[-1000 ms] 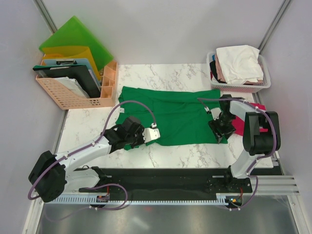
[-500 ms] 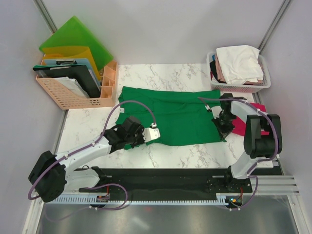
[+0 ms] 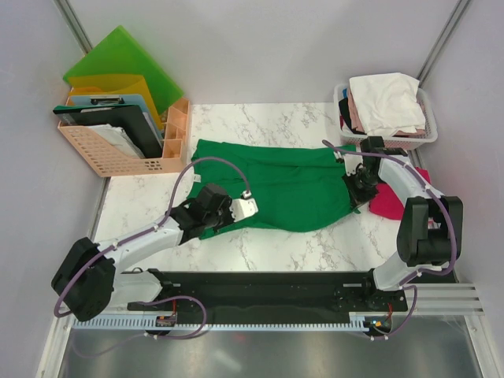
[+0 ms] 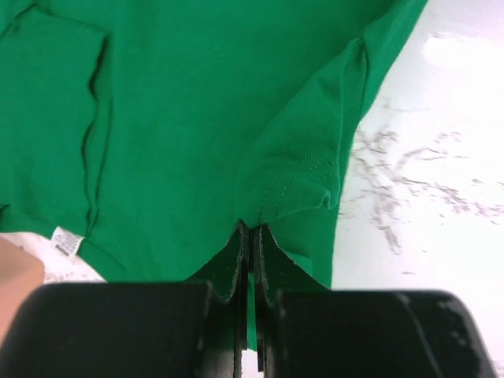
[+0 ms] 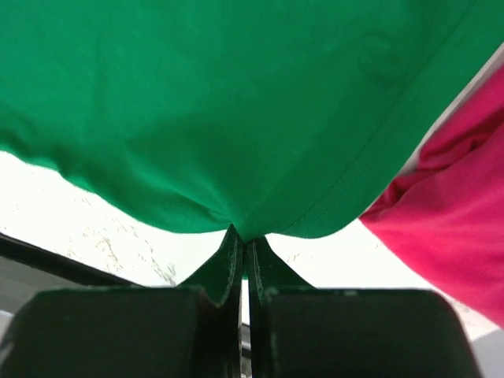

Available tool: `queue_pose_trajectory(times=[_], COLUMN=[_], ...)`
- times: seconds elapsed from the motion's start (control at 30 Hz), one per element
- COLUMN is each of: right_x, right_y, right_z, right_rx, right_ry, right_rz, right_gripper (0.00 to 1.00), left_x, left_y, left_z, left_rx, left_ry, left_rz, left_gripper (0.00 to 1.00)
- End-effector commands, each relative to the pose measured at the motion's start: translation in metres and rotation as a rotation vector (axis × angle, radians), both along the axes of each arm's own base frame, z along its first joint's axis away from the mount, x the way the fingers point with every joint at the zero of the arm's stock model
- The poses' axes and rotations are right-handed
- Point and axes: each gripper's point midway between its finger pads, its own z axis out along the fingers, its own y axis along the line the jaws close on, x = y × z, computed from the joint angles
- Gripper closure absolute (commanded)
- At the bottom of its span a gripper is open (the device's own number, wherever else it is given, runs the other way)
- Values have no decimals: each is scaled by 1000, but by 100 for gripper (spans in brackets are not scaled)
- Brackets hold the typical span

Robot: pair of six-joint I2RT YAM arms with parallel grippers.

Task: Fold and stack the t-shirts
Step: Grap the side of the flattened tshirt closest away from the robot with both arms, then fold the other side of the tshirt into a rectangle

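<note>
Open a second ago, the right gripper (image 5: 240,240) is now clamped on the green tee's (image 3: 276,185) hem and drawn forward; the left gripper (image 4: 250,232) is kept clamped on the other corner. The tee is spread ahead of both, puckered at each pinch

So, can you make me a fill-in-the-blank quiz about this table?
The left gripper and right gripper both pinch the spread shirt, coloured ____.
The white shirt lies in the ____.
The file rack stands on the robot's ____ side.
Answers: green; basket; left.
</note>
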Motion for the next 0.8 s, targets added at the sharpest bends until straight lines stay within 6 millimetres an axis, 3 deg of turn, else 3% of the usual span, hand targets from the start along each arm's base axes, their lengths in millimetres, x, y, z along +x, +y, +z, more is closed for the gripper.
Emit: queue_pose_trajectory(times=[0.0,0.17,0.43,0.77], right_x=[34,57,90,136], right_y=[15,23,22,21], right_z=[23,24,20,13], right_rx=[83,129,130,124], right_ry=[-151,-208,-234,-251], right_rz=[-23,-45,-66,-109], right_gripper=[100,100,100,100], left_x=[38,61,90,144], left_y=[-6,4,17,23], left_z=[38,56,65,80], left_rx=[-100,-122,-85,-51], left_ry=[-108,-155,-209,-259], left_rz=[67,105,121,152], left_gripper=[98,98,98,98])
